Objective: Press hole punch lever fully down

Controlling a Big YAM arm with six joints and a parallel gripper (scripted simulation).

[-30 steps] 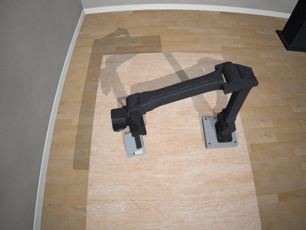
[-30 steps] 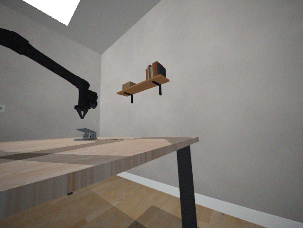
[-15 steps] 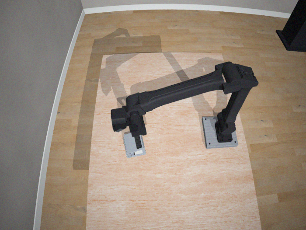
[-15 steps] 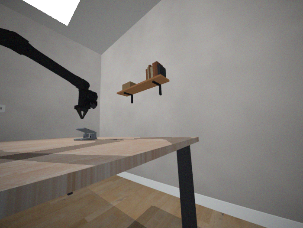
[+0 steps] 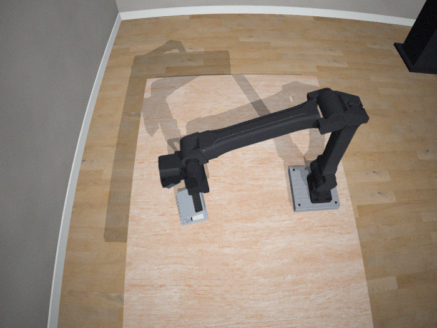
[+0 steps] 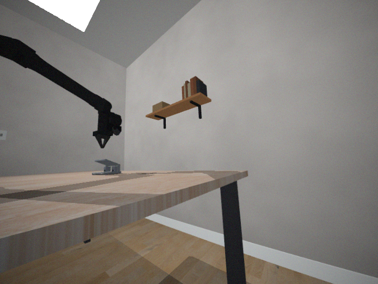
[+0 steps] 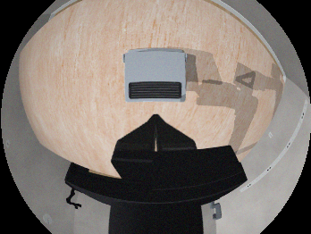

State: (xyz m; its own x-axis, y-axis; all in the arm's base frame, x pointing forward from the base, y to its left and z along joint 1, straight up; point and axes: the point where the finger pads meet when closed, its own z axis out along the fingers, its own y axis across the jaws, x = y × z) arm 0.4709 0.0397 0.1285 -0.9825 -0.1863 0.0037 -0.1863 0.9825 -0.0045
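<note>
A small grey hole punch point(image 5: 191, 210) point(image 6: 106, 167) point(image 7: 155, 74) stands on the light wooden table point(image 5: 247, 267) point(image 6: 128, 186) point(image 7: 78, 80). In the side view its lever is raised and slopes upward. A black ribbed pad shows at its front end. My gripper point(image 6: 101, 146) point(image 7: 155, 118) point(image 5: 197, 207) is shut and empty, fingers closed to a point. It points straight down and hangs a short way above the punch's lever, not touching it.
The arm's grey base plate point(image 5: 300, 190) is bolted to the table on the right. A wall shelf point(image 6: 179, 106) with books hangs well away. A dark cabinet point(image 5: 420, 38) stands on the floor at the far right.
</note>
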